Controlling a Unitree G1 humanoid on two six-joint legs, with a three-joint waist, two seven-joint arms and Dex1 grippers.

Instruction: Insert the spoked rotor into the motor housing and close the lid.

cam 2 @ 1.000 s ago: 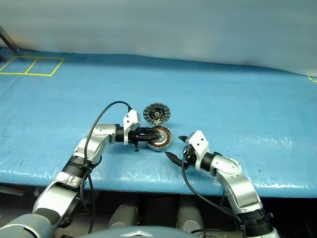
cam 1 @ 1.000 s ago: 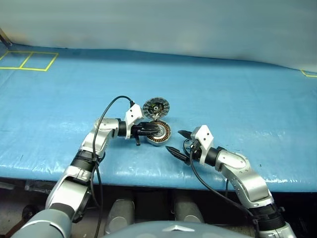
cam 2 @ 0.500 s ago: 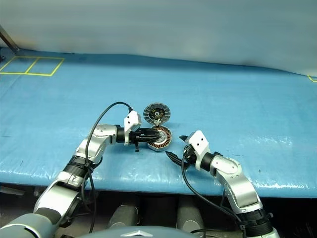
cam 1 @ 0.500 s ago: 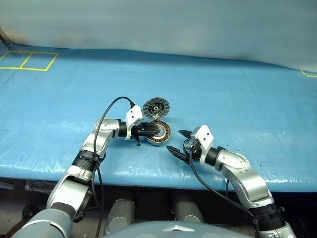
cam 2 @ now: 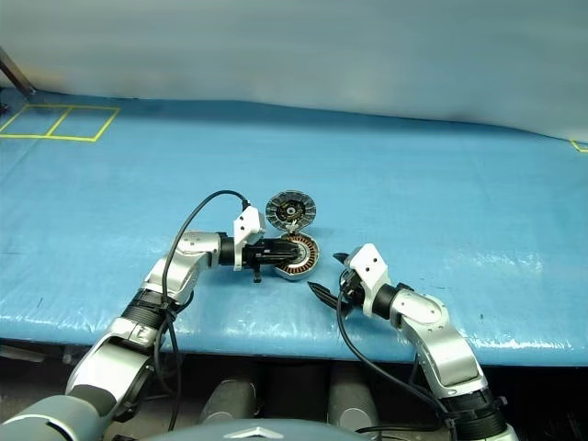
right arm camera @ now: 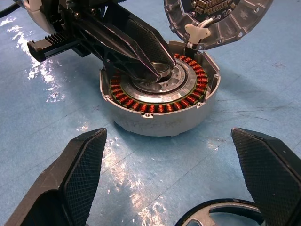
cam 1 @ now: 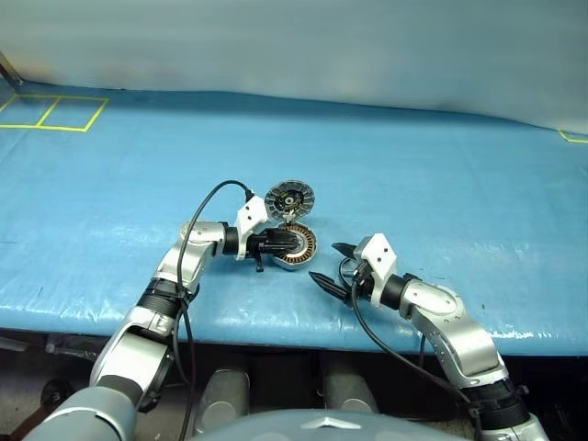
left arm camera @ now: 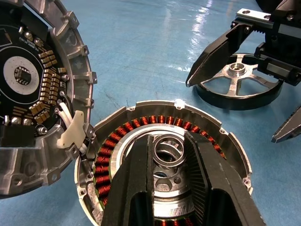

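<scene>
Inside the motor housing [left arm camera: 162, 165], left claw [left arm camera: 168, 157] pinching its silver hub, right claw [right arm camera: 169, 174] spread wide, empty.

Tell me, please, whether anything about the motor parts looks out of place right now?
Nothing looks damaged. The spoked rotor lies on the blue table beside the motor housing, not inside it, and the lid stands open.
</scene>
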